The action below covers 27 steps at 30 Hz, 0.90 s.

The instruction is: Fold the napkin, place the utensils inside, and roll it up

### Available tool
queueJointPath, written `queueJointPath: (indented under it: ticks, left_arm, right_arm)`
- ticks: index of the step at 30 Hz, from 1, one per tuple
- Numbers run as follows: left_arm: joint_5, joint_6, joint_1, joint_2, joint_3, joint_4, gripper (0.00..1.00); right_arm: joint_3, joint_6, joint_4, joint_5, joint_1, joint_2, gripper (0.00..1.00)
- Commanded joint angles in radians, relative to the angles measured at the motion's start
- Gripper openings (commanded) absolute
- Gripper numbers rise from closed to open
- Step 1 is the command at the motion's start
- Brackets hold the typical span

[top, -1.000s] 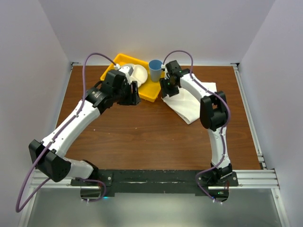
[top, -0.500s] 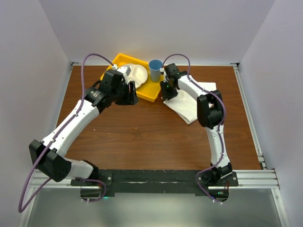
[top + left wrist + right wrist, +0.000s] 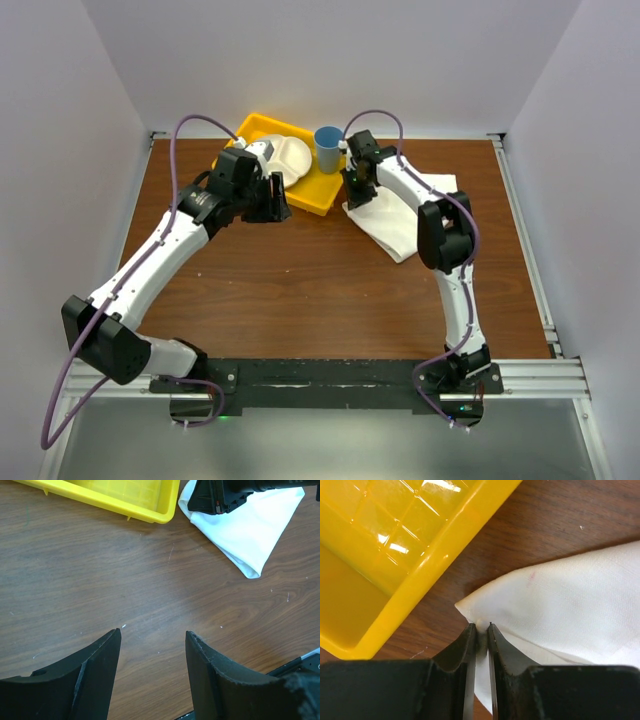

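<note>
White napkin is clamped at its corner by your right pincer, likely for folding; your left pincer hovers apart above the surface.

The right arm hides the middle of the creased white cloth napkin; the left arm covers part of the white divided plate. The right wrist view cuts off the yellow plastic tray.
</note>
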State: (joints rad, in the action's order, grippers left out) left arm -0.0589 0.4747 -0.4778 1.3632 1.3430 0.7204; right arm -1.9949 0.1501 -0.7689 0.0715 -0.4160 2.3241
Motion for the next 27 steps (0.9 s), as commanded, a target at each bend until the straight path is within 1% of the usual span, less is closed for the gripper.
queueJointPath:
  ticks: [1, 4, 8, 9, 12, 15, 16, 17, 18, 19, 20, 21, 22, 23, 27]
  left_arm:
    - [-0.025, -0.018, 0.013, -0.03, -0.016, -0.03, 0.59]
    - [-0.028, -0.018, 0.015, -0.038, -0.027, -0.033, 0.59]
    - [-0.039, -0.018, 0.018, -0.049, -0.041, -0.042, 0.59]
    - [-0.042, -0.016, 0.019, -0.047, -0.044, -0.044, 0.59]
    - [-0.042, -0.024, 0.022, -0.055, -0.042, -0.042, 0.59]
    - [-0.035, -0.036, 0.024, -0.067, -0.048, -0.044, 0.59]
    - [-0.033, -0.041, 0.024, -0.07, -0.053, -0.042, 0.59]
    - [-0.036, -0.042, 0.024, -0.079, -0.06, -0.044, 0.59]
    - [-0.039, -0.047, 0.024, -0.088, -0.067, -0.042, 0.59]
    - [-0.042, -0.048, 0.024, -0.096, -0.076, -0.047, 0.59]
    - [-0.048, -0.048, 0.024, -0.117, -0.099, -0.058, 0.59]
    - [-0.053, -0.051, 0.024, -0.133, -0.114, -0.064, 0.59]
    - [-0.058, -0.05, 0.024, -0.145, -0.128, -0.073, 0.59]
    - [-0.067, -0.051, 0.024, -0.171, -0.157, -0.088, 0.6]
    - [-0.078, -0.062, 0.022, -0.222, -0.205, -0.108, 0.6]
  right_arm:
    - [-0.007, 0.025, -0.053, -0.055, -0.003, -0.152, 0.16]
    - [0.08, 0.045, -0.031, -0.065, -0.004, -0.229, 0.16]
    - [0.113, 0.062, -0.023, -0.067, -0.004, -0.273, 0.15]
    - [0.111, 0.063, -0.041, -0.068, -0.003, -0.278, 0.12]
    - [0.117, 0.115, -0.088, -0.146, 0.006, -0.304, 0.01]
    - [0.172, 0.182, -0.124, -0.248, 0.037, -0.383, 0.0]
    - [0.215, 0.201, -0.139, -0.298, 0.045, -0.44, 0.0]
    - [0.238, 0.219, -0.154, -0.399, 0.063, -0.469, 0.0]
    - [0.305, 0.262, -0.174, -0.438, 0.075, -0.506, 0.0]
    - [0.341, 0.288, -0.187, -0.469, 0.092, -0.54, 0.0]
    - [0.381, 0.314, -0.194, -0.482, 0.135, -0.618, 0.0]
    - [0.424, 0.369, -0.205, -0.51, 0.157, -0.656, 0.0]
    - [0.511, 0.394, -0.208, -0.519, 0.198, -0.693, 0.0]
    - [0.554, 0.416, -0.207, -0.529, 0.215, -0.772, 0.0]
    - [0.726, 0.515, -0.219, -0.66, 0.252, -0.905, 0.0]
